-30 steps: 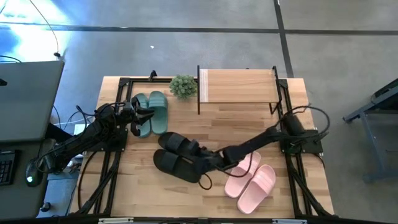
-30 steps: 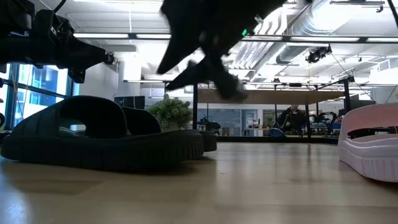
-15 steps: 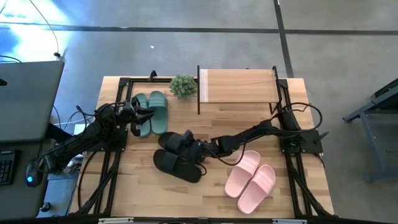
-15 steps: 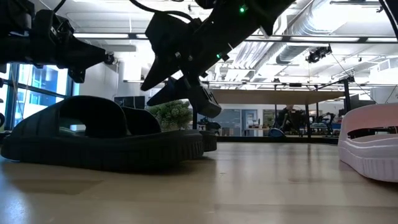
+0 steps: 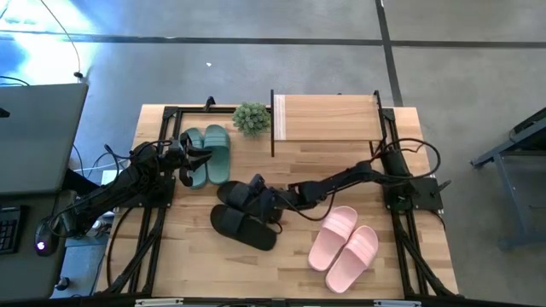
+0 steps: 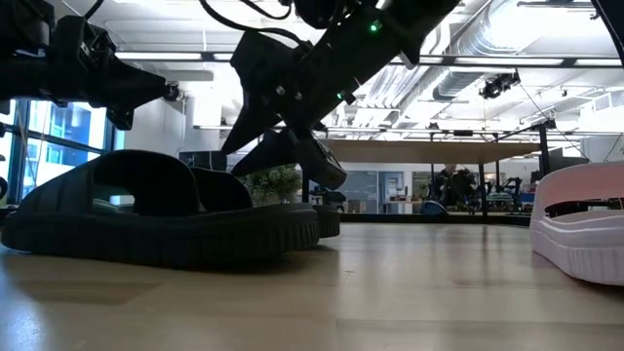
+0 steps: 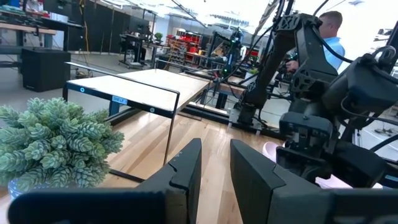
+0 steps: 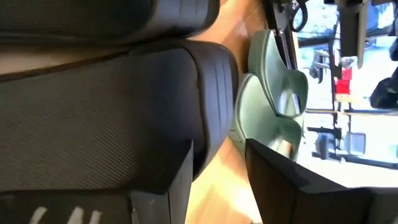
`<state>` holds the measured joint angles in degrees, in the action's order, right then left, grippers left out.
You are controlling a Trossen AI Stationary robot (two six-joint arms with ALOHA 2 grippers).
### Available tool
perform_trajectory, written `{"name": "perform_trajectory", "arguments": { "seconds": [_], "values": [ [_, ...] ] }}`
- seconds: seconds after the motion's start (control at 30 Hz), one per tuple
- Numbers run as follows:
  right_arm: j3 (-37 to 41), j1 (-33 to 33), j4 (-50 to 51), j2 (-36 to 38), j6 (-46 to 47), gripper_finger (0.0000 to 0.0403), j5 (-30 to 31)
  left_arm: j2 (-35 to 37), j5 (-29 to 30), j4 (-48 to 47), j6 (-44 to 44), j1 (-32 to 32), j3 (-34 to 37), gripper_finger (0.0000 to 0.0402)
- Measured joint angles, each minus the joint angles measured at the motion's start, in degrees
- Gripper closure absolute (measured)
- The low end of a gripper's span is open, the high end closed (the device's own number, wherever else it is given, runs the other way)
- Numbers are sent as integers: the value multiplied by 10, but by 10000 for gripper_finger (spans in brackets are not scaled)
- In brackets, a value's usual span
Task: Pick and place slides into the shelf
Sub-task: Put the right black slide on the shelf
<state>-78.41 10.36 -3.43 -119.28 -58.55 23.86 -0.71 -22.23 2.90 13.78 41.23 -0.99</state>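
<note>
The right gripper (image 5: 256, 198) has shifted slightly and come down a little, and now hangs over the black slides (image 5: 243, 215), jaws apart.

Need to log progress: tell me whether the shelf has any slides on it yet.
Empty. From above, the shelf shows only bare plank; the black, teal and pink slides all lie on the table.

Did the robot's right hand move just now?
Yes. The right hand shifted slightly and came down a little, and is still over the black slides.
</note>
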Motion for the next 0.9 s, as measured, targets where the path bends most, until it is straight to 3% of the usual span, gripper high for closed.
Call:
{"name": "perform_trajectory", "arguments": {
  "seconds": [0.1,0.3,0.57,0.73,0.9],
  "values": [
    [0,-7,4,-2,19,265,-42,0,1,0,0,0,0,330],
    [-14,-14,3,-30,15,265,-42,0,9,0,0,0,0,330],
    [-128,-14,20,-115,0,265,52,0,10,0,0,0,0,330],
    [-185,-12,77,-132,11,266,54,0,8,-1,0,0,0,330],
    [-190,-14,101,-132,21,291,42,0,5,-2,0,0,0,330]
  ]
}}
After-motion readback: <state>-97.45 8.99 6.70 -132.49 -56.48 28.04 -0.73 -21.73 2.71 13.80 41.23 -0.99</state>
